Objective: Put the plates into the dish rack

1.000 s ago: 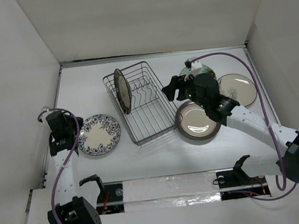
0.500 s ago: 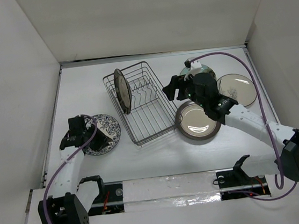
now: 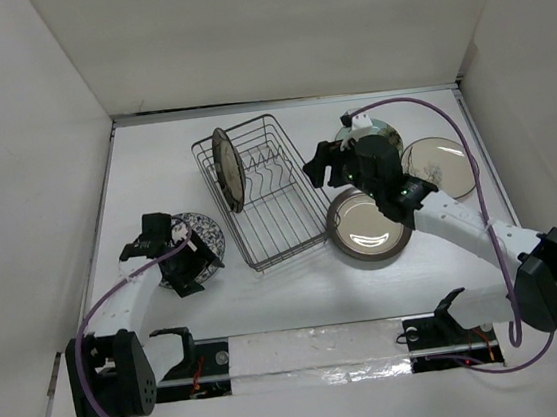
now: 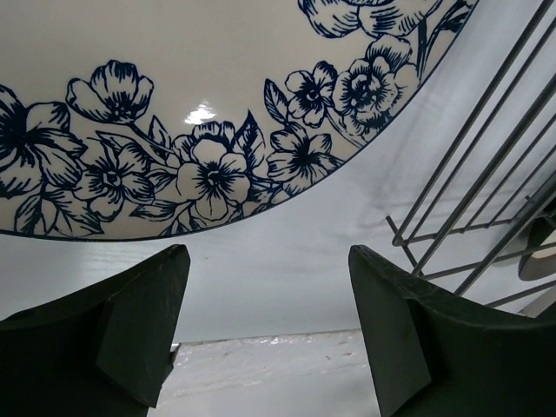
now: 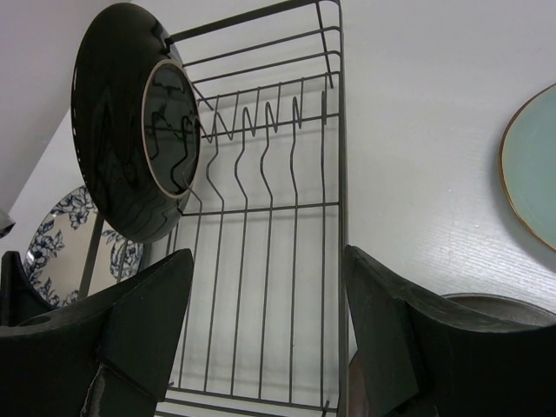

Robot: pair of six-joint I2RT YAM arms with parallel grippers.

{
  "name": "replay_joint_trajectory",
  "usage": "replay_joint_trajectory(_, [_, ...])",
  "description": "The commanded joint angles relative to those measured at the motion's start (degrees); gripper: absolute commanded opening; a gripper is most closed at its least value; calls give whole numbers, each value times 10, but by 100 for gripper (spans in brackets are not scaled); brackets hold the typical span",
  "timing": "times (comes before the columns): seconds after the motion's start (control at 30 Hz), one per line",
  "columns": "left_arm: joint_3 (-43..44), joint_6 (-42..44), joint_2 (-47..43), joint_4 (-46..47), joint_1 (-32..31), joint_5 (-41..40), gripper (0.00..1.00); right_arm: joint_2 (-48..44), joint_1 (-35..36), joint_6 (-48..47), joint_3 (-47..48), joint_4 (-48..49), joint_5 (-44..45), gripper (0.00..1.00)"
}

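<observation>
The dish rack (image 3: 262, 195) stands mid-table with the dark brown plate (image 3: 227, 169) upright in its far end. Left of it the blue-and-white floral plate (image 3: 204, 235) lies flat. My left gripper (image 3: 185, 269) hovers open over that plate's near rim; in the left wrist view the floral plate (image 4: 174, 113) lies just beyond my empty left gripper (image 4: 269, 330). My right gripper (image 3: 322, 168) hangs open and empty by the rack's right side, and its wrist view looks down on the rack (image 5: 261, 243) and dark plate (image 5: 130, 122). A brown-rimmed plate (image 3: 366, 227) lies below the right wrist.
A pale teal plate (image 3: 383, 136) and a cream plate with a branch motif (image 3: 445, 164) lie at the back right, partly behind the right arm. Rack wires (image 4: 486, 174) run close to the left gripper's right finger. White walls close in the table.
My left arm has swung in from the table's left side to the floral plate's near rim, and its jaws have gone from shut to open. The right arm has hardly moved.
</observation>
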Motion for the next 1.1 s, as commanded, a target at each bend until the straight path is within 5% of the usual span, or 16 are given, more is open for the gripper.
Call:
replay_joint_trajectory(0.0, [39, 9, 17, -29, -16, -19, 72, 3, -3, -8, 20, 20, 2, 76])
replay_joint_trajectory(0.47, [13, -86, 4, 115, 11, -93, 71, 6, -9, -10, 19, 18, 1, 76])
replay_joint_trajectory(0.8, [65, -79, 140, 226, 11, -127, 69, 7, -9, -10, 18, 18, -4, 76])
replay_joint_trajectory(1.07, [117, -55, 50, 168, 16, -200, 61, 10, -14, -8, 16, 24, -15, 76])
